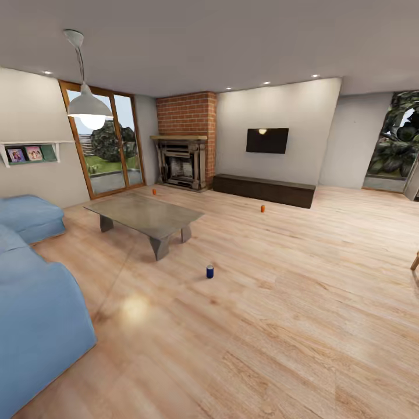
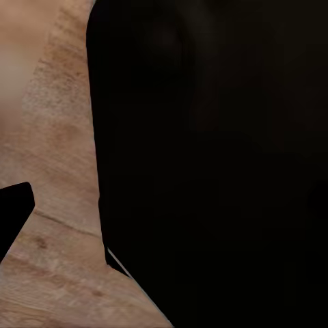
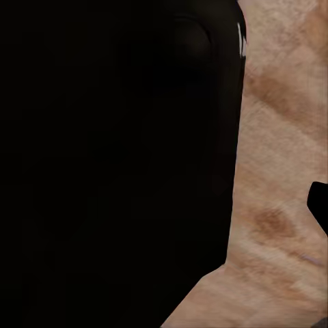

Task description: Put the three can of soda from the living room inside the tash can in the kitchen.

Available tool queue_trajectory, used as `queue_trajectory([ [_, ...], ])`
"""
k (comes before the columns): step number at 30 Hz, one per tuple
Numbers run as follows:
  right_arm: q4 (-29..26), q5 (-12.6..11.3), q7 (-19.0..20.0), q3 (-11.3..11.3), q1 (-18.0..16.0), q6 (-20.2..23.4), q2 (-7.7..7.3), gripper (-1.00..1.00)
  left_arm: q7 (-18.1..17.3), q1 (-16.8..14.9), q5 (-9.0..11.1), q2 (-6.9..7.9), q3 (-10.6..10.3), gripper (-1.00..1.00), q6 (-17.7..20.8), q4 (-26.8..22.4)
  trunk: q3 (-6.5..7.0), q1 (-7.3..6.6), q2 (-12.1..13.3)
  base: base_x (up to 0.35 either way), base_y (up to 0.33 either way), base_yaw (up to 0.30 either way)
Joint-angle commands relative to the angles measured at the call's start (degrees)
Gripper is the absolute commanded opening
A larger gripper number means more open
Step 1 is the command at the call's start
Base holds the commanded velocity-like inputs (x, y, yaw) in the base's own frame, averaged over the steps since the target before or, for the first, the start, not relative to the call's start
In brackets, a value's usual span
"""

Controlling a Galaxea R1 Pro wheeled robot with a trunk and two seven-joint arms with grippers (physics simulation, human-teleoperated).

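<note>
Wood floor of the living room carries all three cans in the head view: dark blue can in front of the low table, orange cans beyond it and toward the TV. Wrist views give dark casing over floorboards; jaws' state cannot be told.

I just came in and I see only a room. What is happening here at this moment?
Nothing is being handled yet. The robot looks across the living room, where three soda cans stand upright on the wooden floor: a dark blue can nearest, past the corner of the low table, one orange can in front of the dark TV bench, and another orange can near the brick fireplace. All three stand far apart.
</note>
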Motion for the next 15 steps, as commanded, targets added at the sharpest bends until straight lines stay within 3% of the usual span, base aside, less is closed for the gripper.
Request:
queue_trajectory([
  [1, -0.3, 0.1, -0.1, 0.3, 0.3, 0.3, 0.33, 1.00, -0.3, 0.3, 0.1, 0.04, 0.2, 1.00, 0.3, -0.3, 0.00, 0.00, 0.0, 0.000, 0.000, 0.000],
  [6, 1.4, 0.1, -0.3, 0.8, 2.0, 1.9, 0.52, 1.00, -0.4, 1.5, 0.3, 0.04, 0.3, 1.00, 1.9, 0.5, 0.00, 0.00, 0.0, 0.000, 0.000, 0.000],
  [15, 1.6, 0.1, -0.3, 0.8, 2.0, 3.0, 0.52, 1.00, -0.4, 1.5, 0.3, 0.04, 0.3, 1.00, 2.4, 0.5, 0.00, 0.00, 0.0, 0.000, 0.000, 0.000],
])
